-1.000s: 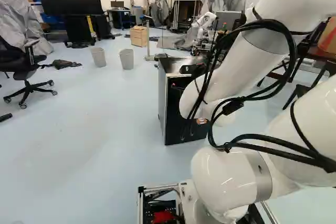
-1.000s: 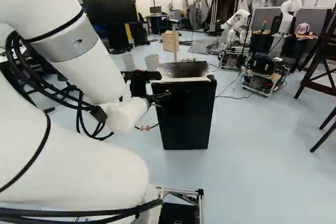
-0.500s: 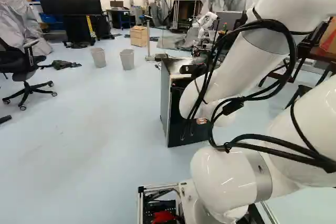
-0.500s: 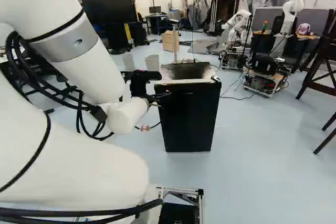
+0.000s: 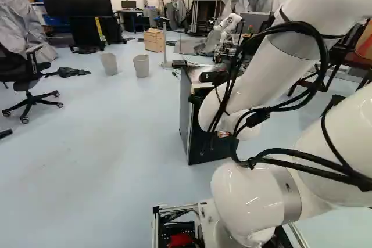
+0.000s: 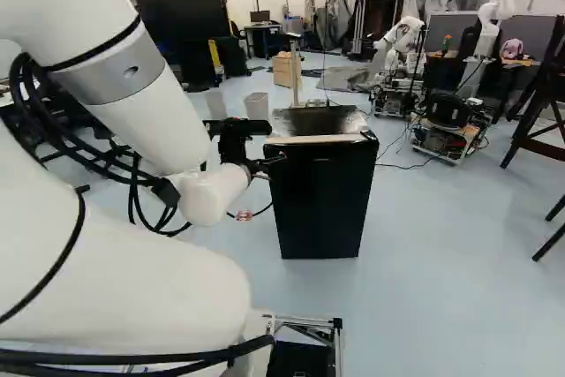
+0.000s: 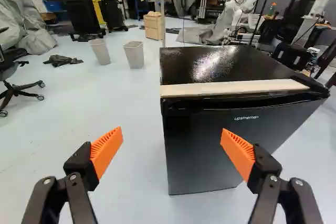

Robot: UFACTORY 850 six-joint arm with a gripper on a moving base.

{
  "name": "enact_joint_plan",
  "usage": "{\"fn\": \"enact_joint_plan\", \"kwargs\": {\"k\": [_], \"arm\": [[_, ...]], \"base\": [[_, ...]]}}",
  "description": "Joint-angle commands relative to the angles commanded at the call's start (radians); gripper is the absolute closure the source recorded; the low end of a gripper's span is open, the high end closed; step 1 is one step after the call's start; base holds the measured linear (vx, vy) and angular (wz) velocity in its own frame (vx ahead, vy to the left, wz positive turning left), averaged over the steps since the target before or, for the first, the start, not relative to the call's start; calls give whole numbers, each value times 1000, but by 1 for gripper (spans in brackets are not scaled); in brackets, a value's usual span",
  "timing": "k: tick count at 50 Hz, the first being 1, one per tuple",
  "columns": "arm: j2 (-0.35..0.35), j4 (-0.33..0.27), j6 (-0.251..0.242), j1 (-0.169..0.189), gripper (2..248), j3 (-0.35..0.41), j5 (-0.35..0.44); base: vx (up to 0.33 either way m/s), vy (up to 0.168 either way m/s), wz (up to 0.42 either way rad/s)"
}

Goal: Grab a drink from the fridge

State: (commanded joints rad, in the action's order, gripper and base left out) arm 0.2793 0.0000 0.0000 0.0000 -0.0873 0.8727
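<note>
In the right base view my gripper (image 6: 277, 160) reaches to the near left upper corner of the black fridge (image 6: 322, 205); whether it touches is unclear there. The wrist view has the gripper (image 7: 172, 148) with orange pads wide apart and nothing between them. Ahead of it stands the fridge (image 7: 210, 145), door shut, its left front edge lying between the two fingers' lines and its front mostly ahead of one finger. A pale strip (image 7: 236, 87) runs along the top's front edge. In the left base view the arm partly covers the fridge (image 5: 185, 114). No drink shows.
Two grey bins (image 5: 141, 65) and a wooden box (image 5: 154, 40) stand beyond the fridge. An office chair (image 5: 29, 85) is at the left of the left base view. Another robot (image 6: 446, 121) stands farther back. Dark wooden legs (image 6: 538, 121) rise at the right of the right base view.
The base has moved: the fridge has shifted rightward in both base views and looks slightly nearer, against a nearly steady background. The arm holds its pose over the base joint.
</note>
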Motion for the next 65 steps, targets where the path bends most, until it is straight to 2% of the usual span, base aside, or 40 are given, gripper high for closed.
{"fn": "enact_joint_plan", "kwargs": {"k": [29, 49, 65], "arm": [[-2, 18, 0, -9, 3, -1, 2], [-50, 65, 0, -76, 3, -43, 22], [-83, 131, 0, -137, 3, -72, 48]], "base": [[5, 7, -4], [0, 0, 0], [0, 0, 0]]}}
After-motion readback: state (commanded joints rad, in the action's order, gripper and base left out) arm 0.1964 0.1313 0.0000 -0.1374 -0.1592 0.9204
